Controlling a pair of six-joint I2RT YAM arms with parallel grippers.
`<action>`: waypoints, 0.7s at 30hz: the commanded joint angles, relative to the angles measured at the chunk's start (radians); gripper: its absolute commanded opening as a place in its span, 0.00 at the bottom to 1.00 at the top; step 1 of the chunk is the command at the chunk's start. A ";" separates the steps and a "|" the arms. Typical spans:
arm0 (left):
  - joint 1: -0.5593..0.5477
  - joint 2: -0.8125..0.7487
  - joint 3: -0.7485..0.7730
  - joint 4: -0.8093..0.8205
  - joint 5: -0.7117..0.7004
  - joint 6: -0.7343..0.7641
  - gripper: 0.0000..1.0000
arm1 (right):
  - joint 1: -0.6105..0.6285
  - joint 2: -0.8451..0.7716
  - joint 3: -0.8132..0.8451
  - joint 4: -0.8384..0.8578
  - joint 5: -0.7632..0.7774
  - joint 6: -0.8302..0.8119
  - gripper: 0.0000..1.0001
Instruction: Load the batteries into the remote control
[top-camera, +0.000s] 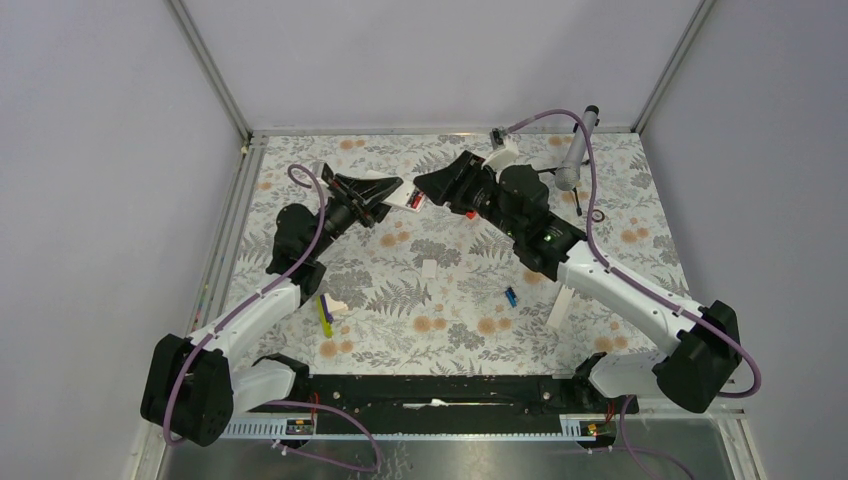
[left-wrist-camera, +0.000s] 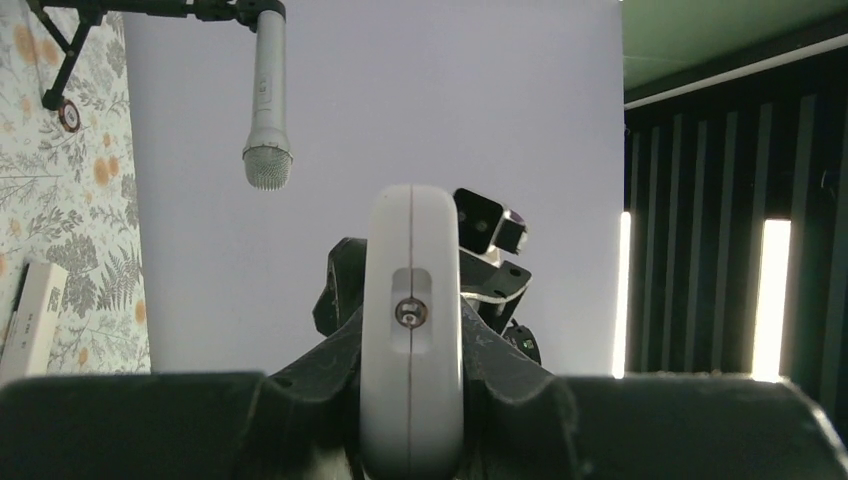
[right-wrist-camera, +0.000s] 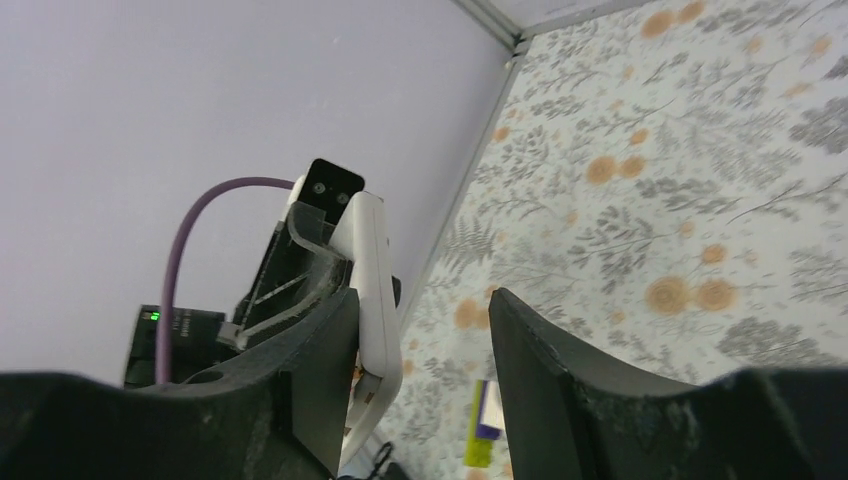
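My left gripper (top-camera: 393, 196) is shut on the light-grey remote control (top-camera: 408, 201) and holds it flat above the table's far middle. In the left wrist view the remote (left-wrist-camera: 411, 330) is clamped between both fingers. My right gripper (top-camera: 428, 187) is open and right beside the remote. In the right wrist view the remote (right-wrist-camera: 376, 290) lies against the left finger (right-wrist-camera: 320, 360), with the gap (right-wrist-camera: 425, 320) empty. The blue battery (top-camera: 510, 296) lies on the mat. The red-and-black battery shows at the remote's end by my right gripper.
A long white bar (top-camera: 560, 305) lies at the right. A small white piece (top-camera: 428, 268) lies mid-mat. A yellow-green and purple item (top-camera: 324, 315) lies at the left, also in the right wrist view (right-wrist-camera: 487, 420). A microphone on a stand (top-camera: 575, 150) is at the back right.
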 joint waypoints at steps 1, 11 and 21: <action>0.011 -0.064 0.098 0.245 -0.102 -0.145 0.00 | 0.034 0.034 -0.068 -0.252 0.093 -0.298 0.57; 0.016 -0.098 0.108 0.074 -0.060 -0.149 0.00 | 0.037 0.013 -0.084 -0.172 0.148 -0.682 0.71; 0.070 -0.119 0.171 -0.176 0.100 0.287 0.00 | -0.006 0.028 0.226 -0.421 -0.091 -0.363 0.91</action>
